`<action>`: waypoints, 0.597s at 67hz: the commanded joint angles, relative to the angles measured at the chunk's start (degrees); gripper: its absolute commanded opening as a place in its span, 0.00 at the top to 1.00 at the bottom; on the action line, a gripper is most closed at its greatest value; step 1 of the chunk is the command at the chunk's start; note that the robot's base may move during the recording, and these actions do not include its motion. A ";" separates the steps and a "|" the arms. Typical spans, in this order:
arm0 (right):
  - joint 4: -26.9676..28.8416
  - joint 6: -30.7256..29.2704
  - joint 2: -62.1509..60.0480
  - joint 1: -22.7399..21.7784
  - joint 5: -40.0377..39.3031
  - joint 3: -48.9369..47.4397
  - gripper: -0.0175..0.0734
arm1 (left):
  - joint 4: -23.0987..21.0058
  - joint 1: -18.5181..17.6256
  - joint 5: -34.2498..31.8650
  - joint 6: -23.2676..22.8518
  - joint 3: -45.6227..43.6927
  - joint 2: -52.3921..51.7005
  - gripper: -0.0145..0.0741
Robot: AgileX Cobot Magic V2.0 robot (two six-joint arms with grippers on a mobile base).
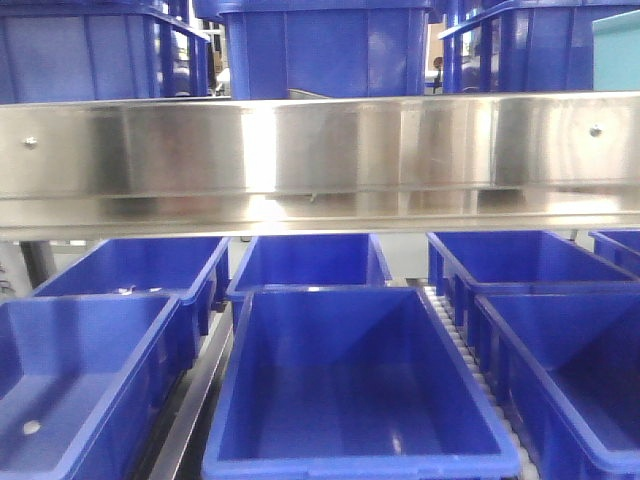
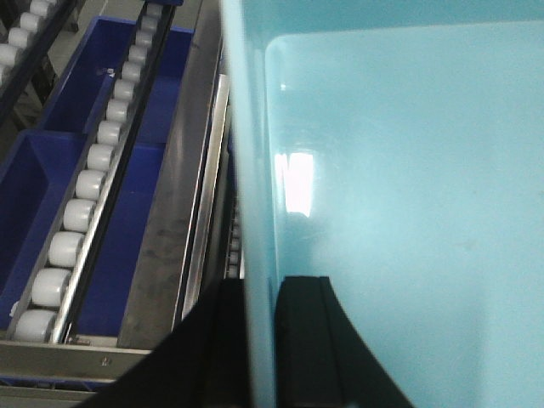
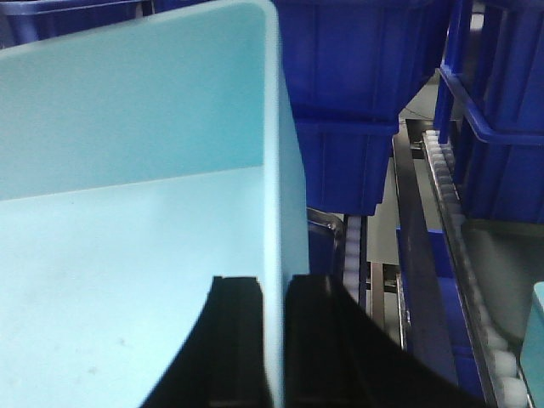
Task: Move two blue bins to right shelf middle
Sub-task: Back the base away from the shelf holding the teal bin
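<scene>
The pale blue bin [image 2: 408,170] is carried, not yet placed. The left gripper [image 2: 262,293] and right gripper [image 3: 272,289] each clamp a wall. The steel-railed shelf [image 1: 320,150], mid-frame, likely awaits it.

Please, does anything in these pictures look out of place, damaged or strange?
Only one small thing: a pale round spot on the floor of the front left dark blue bin, while the other bins there look empty. I cannot tell if it is an object or a hole. The pale blue bin looks undamaged.
</scene>
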 commanded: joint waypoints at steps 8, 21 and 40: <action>1.19 0.01 -0.82 0.23 -6.07 -0.55 0.99 | -0.54 -0.18 -2.01 0.63 -0.61 -0.24 0.96; 1.19 0.01 -0.82 0.23 -6.07 -0.55 0.99 | -0.54 -0.18 -2.01 0.63 -0.61 -0.24 0.96; 4.26 0.01 -0.82 0.23 5.65 -0.55 0.99 | -0.54 -0.18 -2.01 0.63 -0.61 -0.24 0.96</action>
